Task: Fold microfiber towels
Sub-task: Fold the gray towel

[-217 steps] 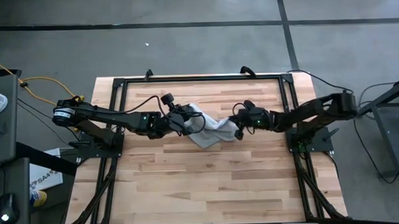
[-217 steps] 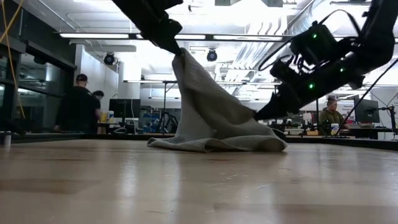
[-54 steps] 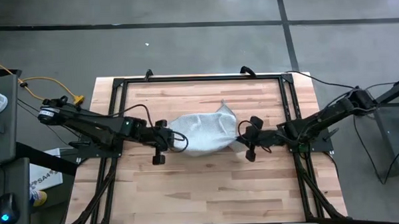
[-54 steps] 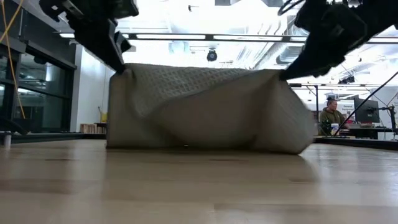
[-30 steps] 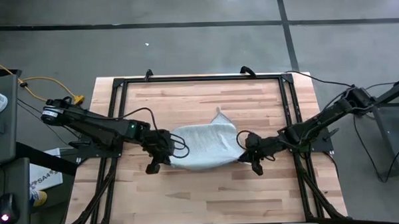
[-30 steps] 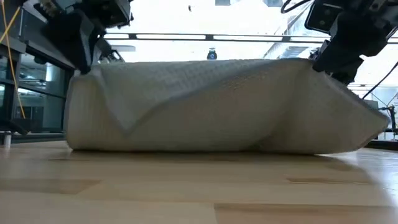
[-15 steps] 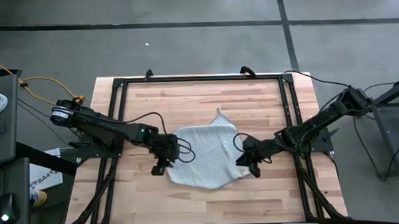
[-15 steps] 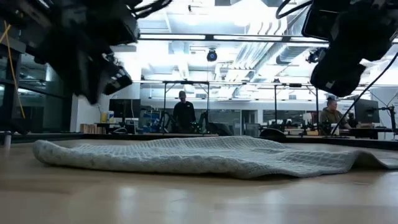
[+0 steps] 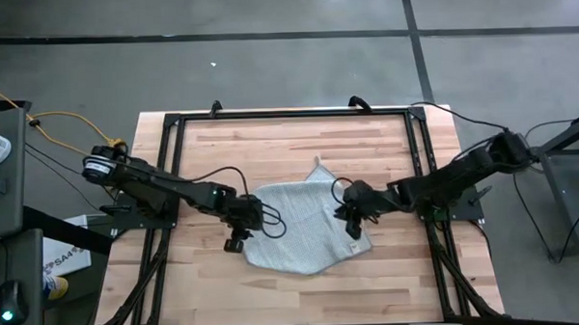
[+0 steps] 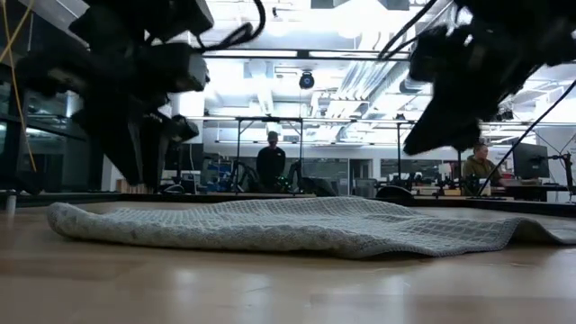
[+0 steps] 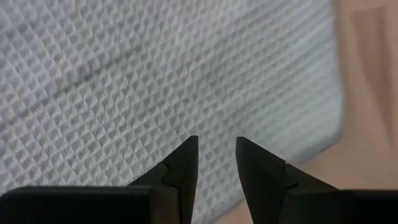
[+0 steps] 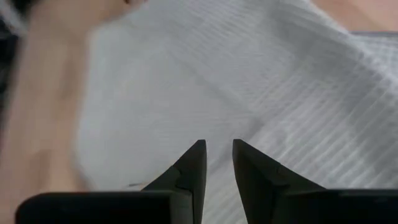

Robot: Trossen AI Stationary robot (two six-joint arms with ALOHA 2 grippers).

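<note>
Towel (image 9: 300,230) flat; waffle weave (image 11: 155,81) in wrist and low views

Pale grey waffle-textured towel (image 9: 297,227) lies spread flat — slightly rumpled — mid-table

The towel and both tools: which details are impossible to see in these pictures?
- Towel, high view: edges under the left tool and right tool are covered.
- Low view: towel's far side is hidden behind its near edge.
- Right wrist view: towel weave blurred.
</note>
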